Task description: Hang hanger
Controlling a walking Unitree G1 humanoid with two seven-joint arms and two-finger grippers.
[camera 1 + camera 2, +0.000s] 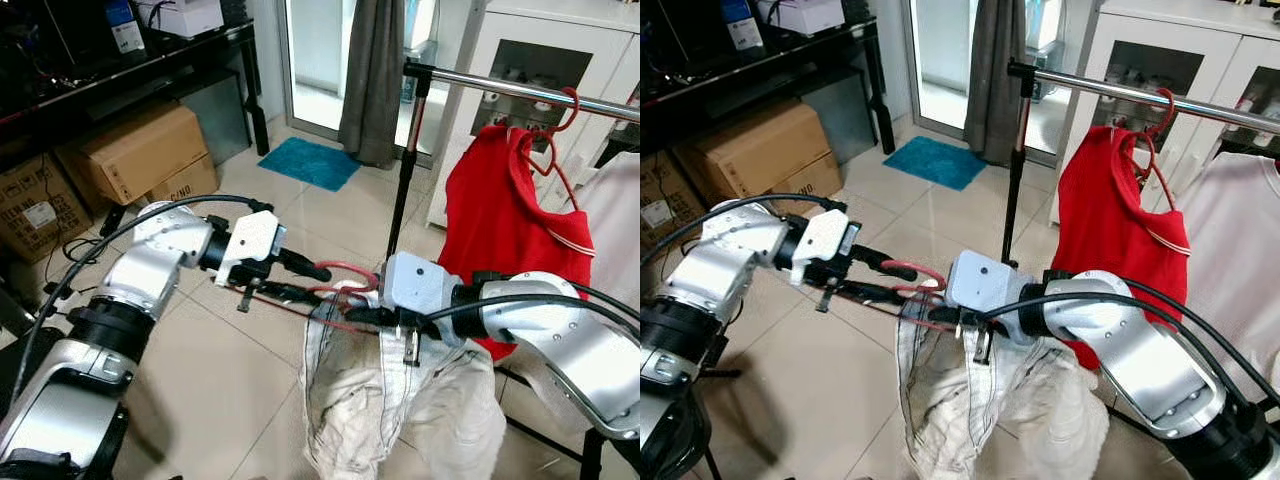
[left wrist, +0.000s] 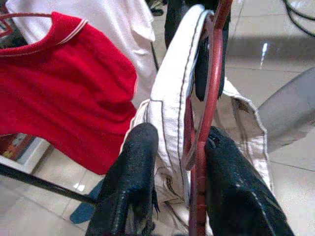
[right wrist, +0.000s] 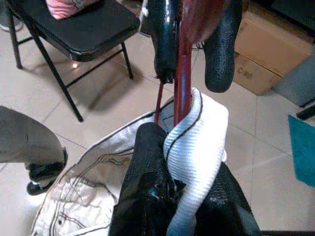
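This is a lived-in room of a home. The floor of pale glossy tiles (image 1: 200, 360) carries a small teal bath mat (image 1: 310, 163) before a glass door hung with a grey curtain (image 1: 372, 70). Brown cardboard boxes (image 1: 135, 150) sit under a black shelf at the left. At the right, a chrome clothes rail (image 1: 500, 88) holds a red T-shirt (image 1: 500, 220) before a white glass-fronted cabinet (image 1: 560, 50).
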